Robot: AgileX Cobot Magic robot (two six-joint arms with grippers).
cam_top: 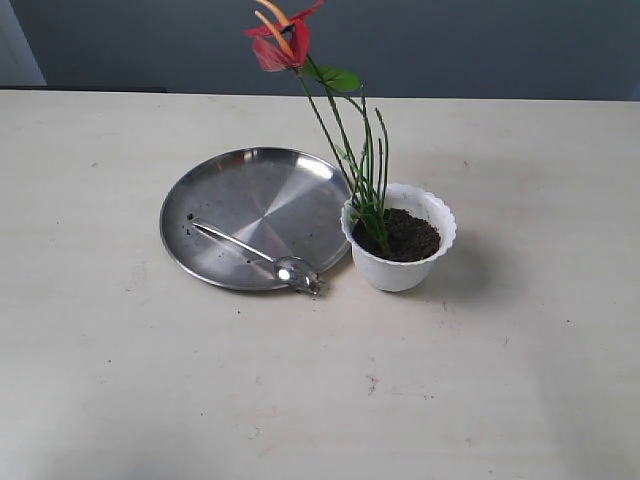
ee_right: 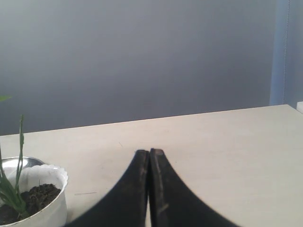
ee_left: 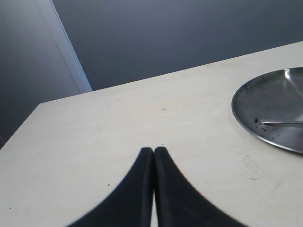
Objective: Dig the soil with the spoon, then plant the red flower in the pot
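The white scalloped pot stands right of the steel plate and holds dark soil. The red flower stands planted in it, its green stems leaning up and to the left. The silver spoon lies across the plate's near rim, bowl on the edge. Neither gripper appears in the exterior view. My left gripper is shut and empty above bare table, left of the plate. My right gripper is shut and empty, off to the right of the pot.
The round steel plate carries a few soil crumbs near the spoon handle. A dark wall runs behind the table's far edge. The cream tabletop stretches wide in front of the pot and plate.
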